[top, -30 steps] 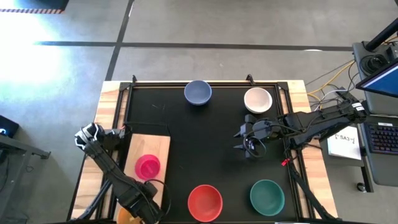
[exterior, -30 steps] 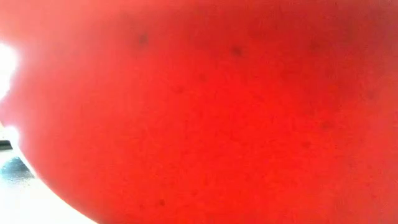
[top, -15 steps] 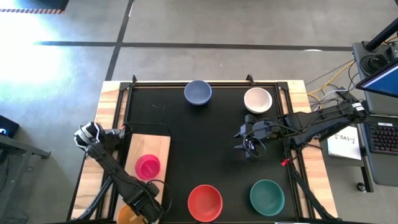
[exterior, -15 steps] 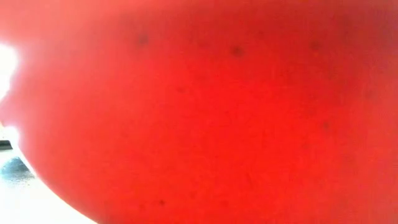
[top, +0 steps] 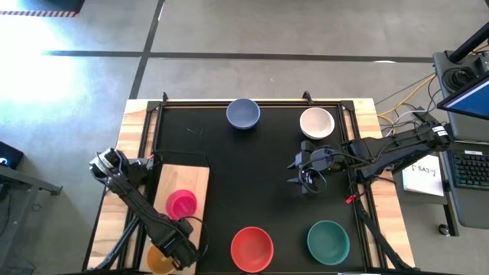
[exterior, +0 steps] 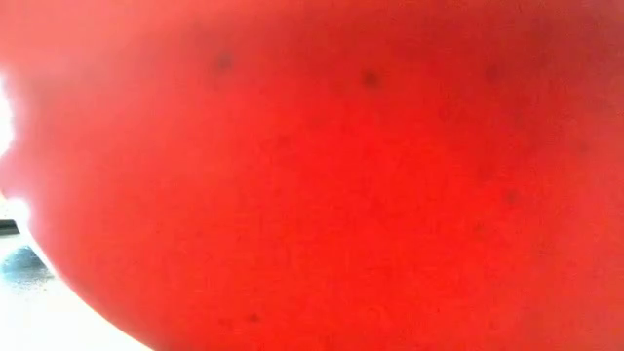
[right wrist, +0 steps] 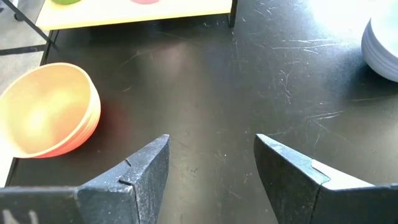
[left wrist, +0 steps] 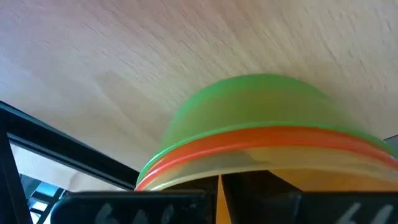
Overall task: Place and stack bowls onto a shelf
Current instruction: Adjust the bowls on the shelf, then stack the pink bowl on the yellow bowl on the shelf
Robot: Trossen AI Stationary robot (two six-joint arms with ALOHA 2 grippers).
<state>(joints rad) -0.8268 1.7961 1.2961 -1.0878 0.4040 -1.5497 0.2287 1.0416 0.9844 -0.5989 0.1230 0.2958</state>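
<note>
A nested stack of bowls, green outermost with orange and yellow rims, is at the near left corner of the light wooden shelf board; from above it shows yellow-orange. My left gripper is shut on it. A magenta bowl sits on the board. Blue-grey, white, red and teal bowls rest on the black table. My right gripper hangs open and empty over the table's right half; its own view shows the open gap. My left gripper holds the stack at its rim, on the side toward the table's right. Its own dark fingers cover the place of contact, so the kind of hold does not show. The green underside faces the board; whether it touches the wood, I cannot tell.
The red bowl's wall fills the low view. A black frame rail runs along the board's left side. Bare black tabletop lies between the board and my right gripper. A desk with a laptop stands right of the table.
My left gripper has moved a little away from the table's near edge toward the far edge with the bowl stack, so more of the stack shows at the board's near left corner.
</note>
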